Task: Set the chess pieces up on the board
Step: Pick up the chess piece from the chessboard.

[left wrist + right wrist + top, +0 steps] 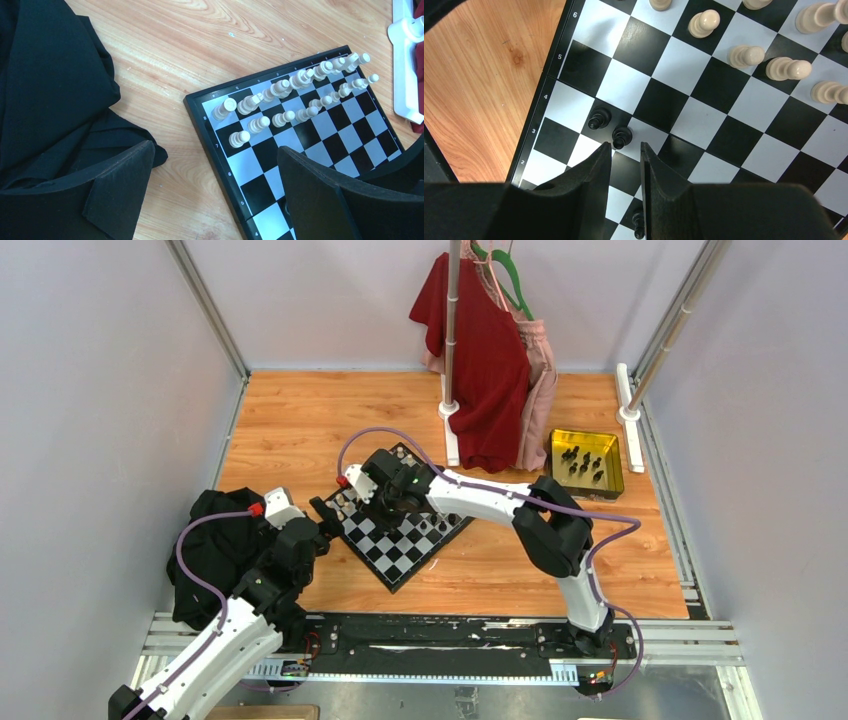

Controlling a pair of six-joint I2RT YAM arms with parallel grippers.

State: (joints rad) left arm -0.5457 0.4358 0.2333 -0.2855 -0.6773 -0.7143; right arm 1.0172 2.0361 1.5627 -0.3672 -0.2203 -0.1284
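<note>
The board (pixel 396 556) lies turned like a diamond at the table's middle. Two rows of cream chess pieces (pixel 280 90) stand along its far-left side. My right gripper (pixel 625 146) hovers low over the board (pixel 684 65), jaws a little apart and open with nothing between them. A black pawn (pixel 621 136) stands just past its fingertips, a second one (pixel 599 119) beside it, and a third (pixel 638 220) under the fingers. My left gripper (pixel 214 150) hangs wide open and empty over the board's left corner (pixel 200 107).
A yellow tray (pixel 585 490) at the back right holds several black pieces (pixel 583 462). A black cloth (pixel 215 550) is heaped left of the board. A rack with a red garment (pixel 485 360) stands behind, its white foot (pixel 405 65) near the board's far corner.
</note>
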